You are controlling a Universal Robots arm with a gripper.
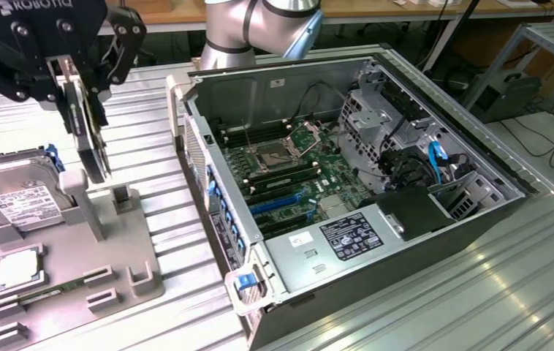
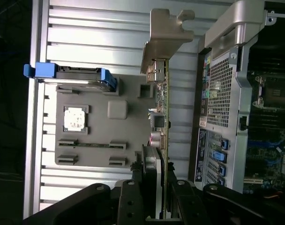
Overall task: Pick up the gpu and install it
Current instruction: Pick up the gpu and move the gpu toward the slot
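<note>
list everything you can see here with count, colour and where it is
graphics card: 1, black with a silver end bracket, hanging upright in the gripper above the tray
hard drive: 1, silver with a white label and blue bracket, on the tray at the exterior view's left
processor chip: 1, silver, square, in a tray pocket in front of the hard drive
tray: 1, grey, on the table beside the computer case
computer case: 1, black and silver, lying open on the table
motherboard: 1, green, inside the case
table: 1, silver, slatted metal
arm: 1, silver-grey, behind the case
gripper: 1, black, shut on the graphics card
</note>
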